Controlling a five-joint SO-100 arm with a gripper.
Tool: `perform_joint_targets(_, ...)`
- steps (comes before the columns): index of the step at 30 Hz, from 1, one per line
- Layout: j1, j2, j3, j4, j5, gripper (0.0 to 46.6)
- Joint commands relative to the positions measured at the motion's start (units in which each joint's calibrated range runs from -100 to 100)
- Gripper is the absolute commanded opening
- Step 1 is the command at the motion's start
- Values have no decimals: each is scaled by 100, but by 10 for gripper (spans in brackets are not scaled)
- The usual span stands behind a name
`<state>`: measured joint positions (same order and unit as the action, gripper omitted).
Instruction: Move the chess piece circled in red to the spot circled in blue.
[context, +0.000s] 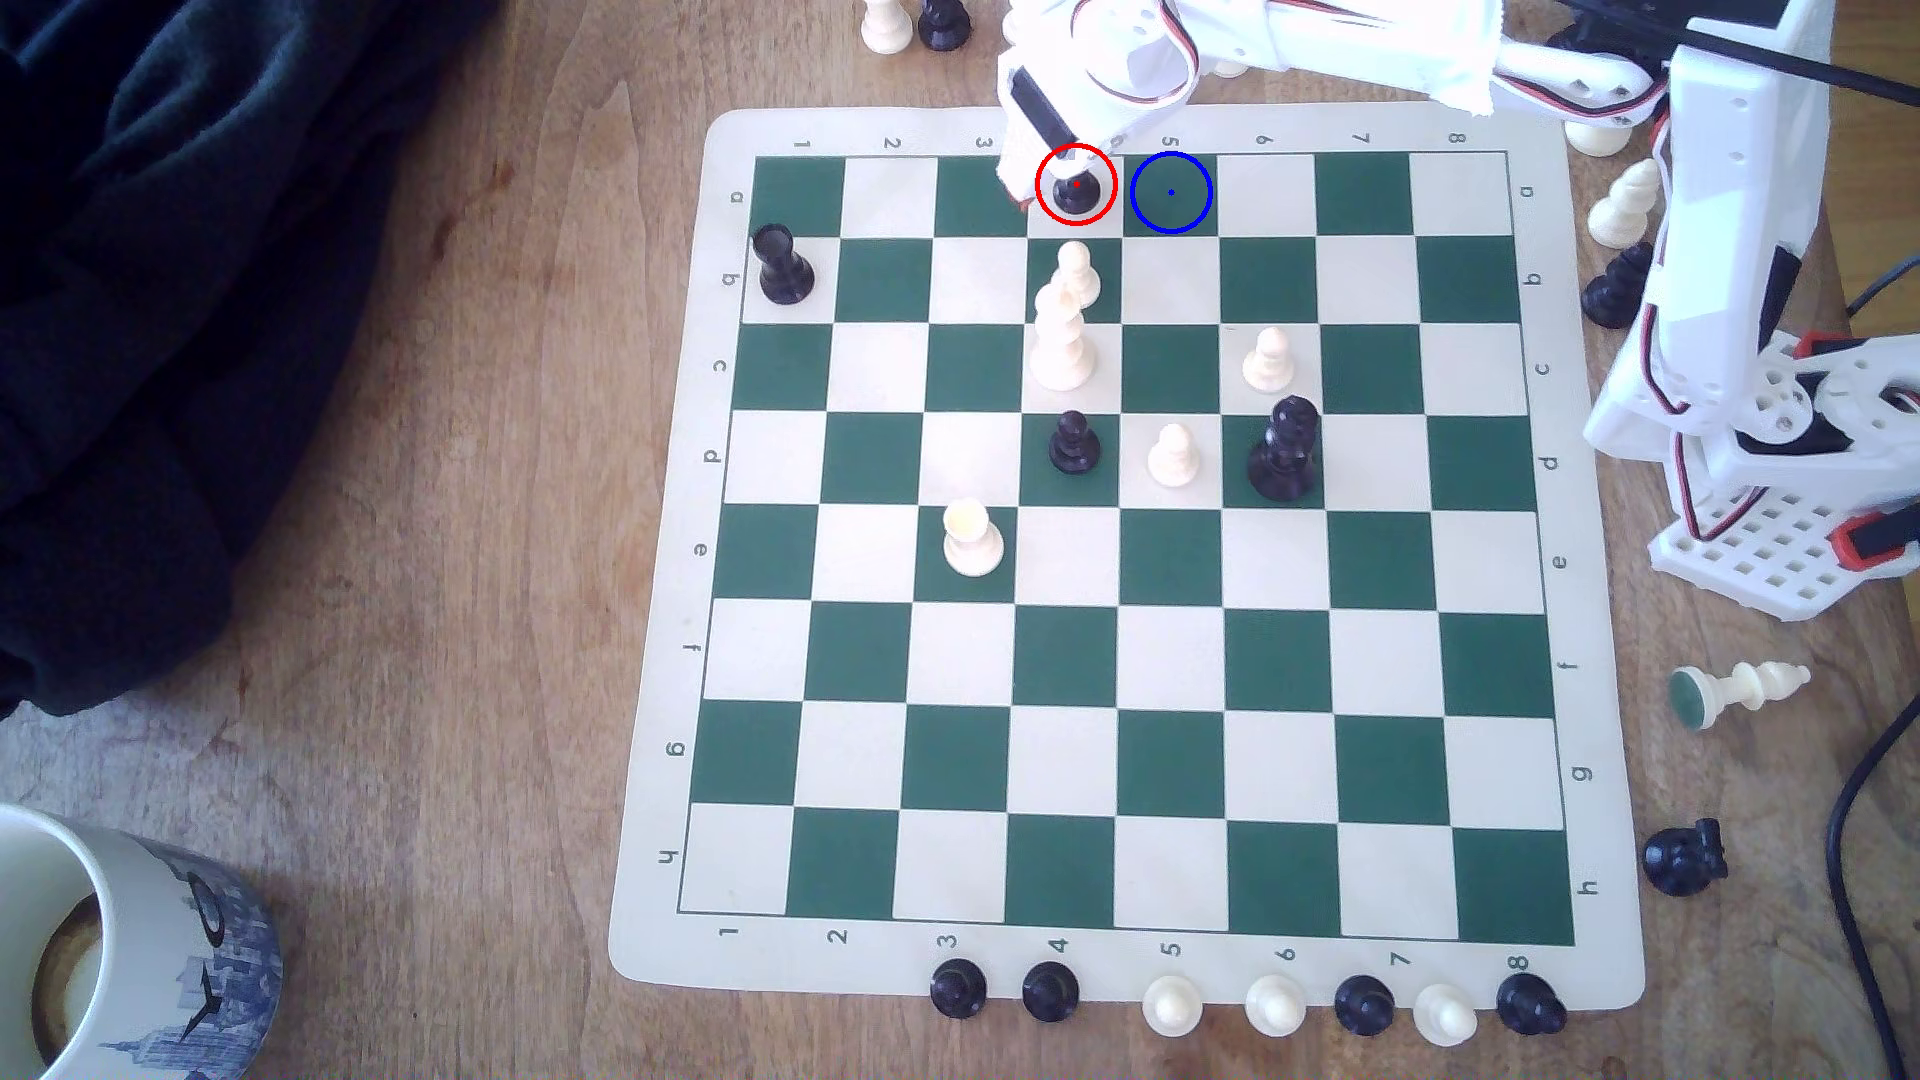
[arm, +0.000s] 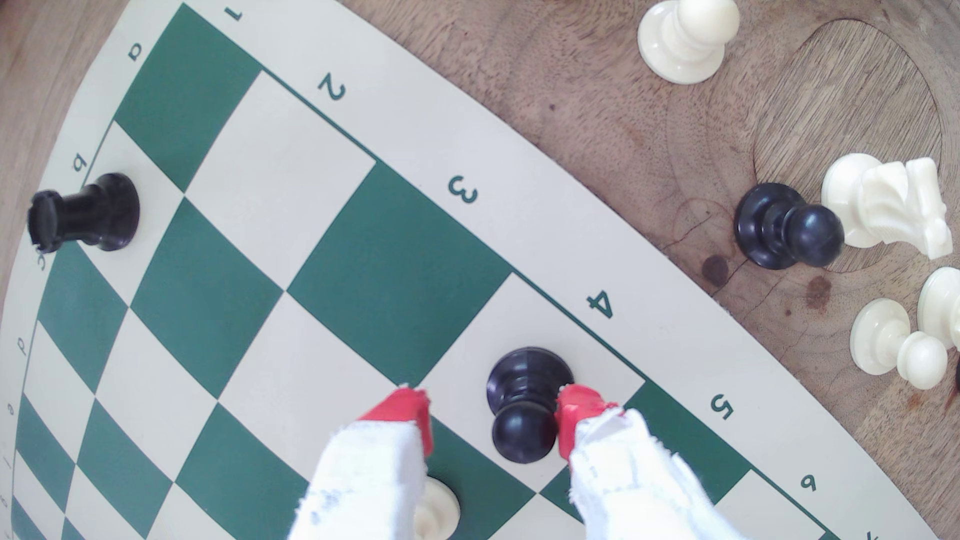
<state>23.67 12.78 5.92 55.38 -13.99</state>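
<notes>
The small shiny black pawn (arm: 524, 410) stands by the board's far edge. The red-tipped end effector (arm: 493, 420) sits loose around it, one finger (arm: 576, 415) touching. The green blue-ringed square (context: 1171, 192) beside it has room.

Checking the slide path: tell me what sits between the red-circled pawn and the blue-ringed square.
Nothing: the pawn stands on the cream square directly adjoining the blue-ringed square, as the exterior view shows.

you've got a black rook (context: 781, 266) on the board's edge and a mug (context: 125, 950) on the table (context: 416, 623).
</notes>
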Motion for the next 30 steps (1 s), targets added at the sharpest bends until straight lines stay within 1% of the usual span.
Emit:
perform_joint_targets(1, -56, -140, -84, -59, -10, 104)
perform_joint_targets(4, -72, -140, -84, -59, -10, 83)
perform_joint_targets(8, -95, -157, -66, -59, 15, 24)
perform_joint_targets(11, -103, -157, -57, -59, 39, 13)
perform_joint_targets(16, -134, -285, -57, -59, 39, 8)
perform_joint_targets(21, -32, -675, -48, -51, 10, 6)
perform_joint_targets(25, 61, -1312, 460, -124, 5, 6)
perform_joint_targets(30, 179, -1982, 1221, -198, 59, 6)
